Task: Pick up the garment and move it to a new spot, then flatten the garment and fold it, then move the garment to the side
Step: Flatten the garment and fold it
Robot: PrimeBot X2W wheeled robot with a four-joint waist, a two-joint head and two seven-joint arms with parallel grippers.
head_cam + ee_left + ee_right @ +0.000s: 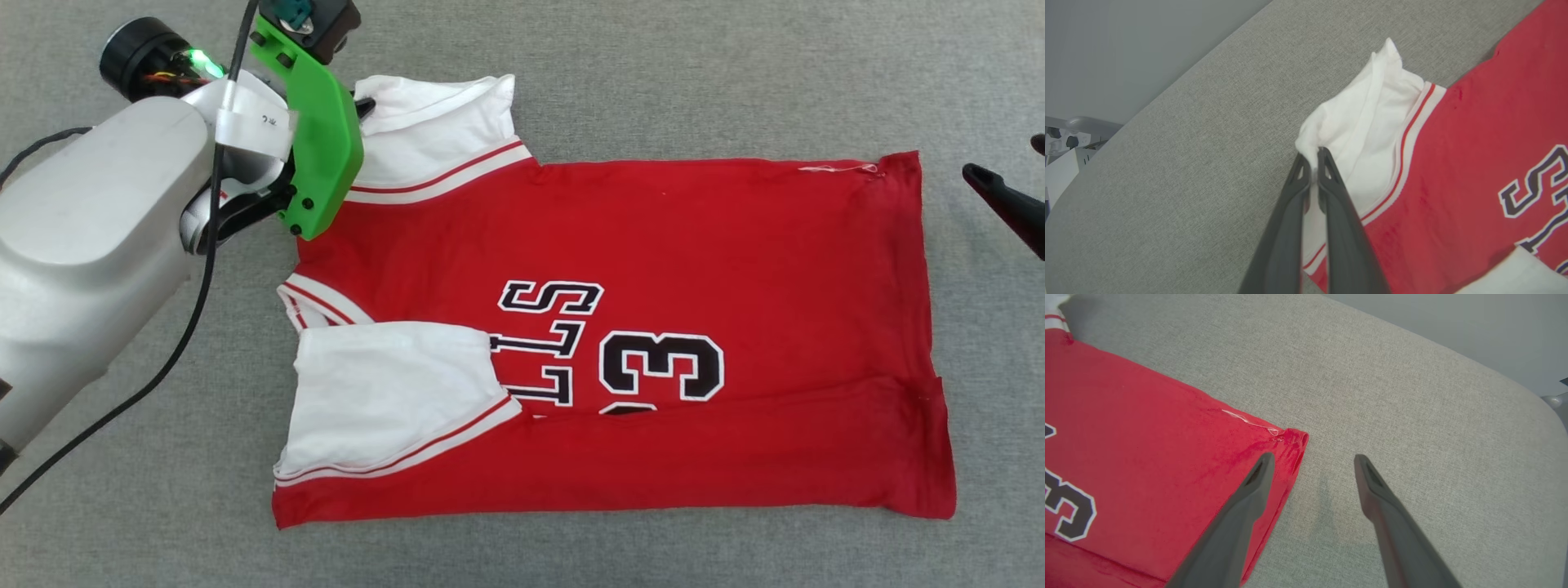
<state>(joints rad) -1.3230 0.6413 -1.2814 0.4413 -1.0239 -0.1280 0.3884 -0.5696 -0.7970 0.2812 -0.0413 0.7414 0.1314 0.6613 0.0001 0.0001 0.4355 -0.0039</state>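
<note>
The garment (653,237), a red jersey with white sleeves and a black "3", lies spread on the grey cloth surface. Its near long edge is folded up over the lettering, with one white sleeve (384,392) lying on top. My left gripper (1312,157) is shut on the corner of the far white sleeve (1367,122), which is bunched and lifted a little; in the head view the gripper (363,106) sits at the garment's upper left. My right gripper (1313,457) stands open over the hem corner (1290,443), holding nothing; in the head view it (1001,157) is just right of the garment.
The grey padded table (653,82) reaches past the garment on all sides. Its rounded edge (1167,90) shows in both wrist views. A black cable (163,367) hangs off my left forearm. Pale furniture (1061,163) stands beyond the table's edge.
</note>
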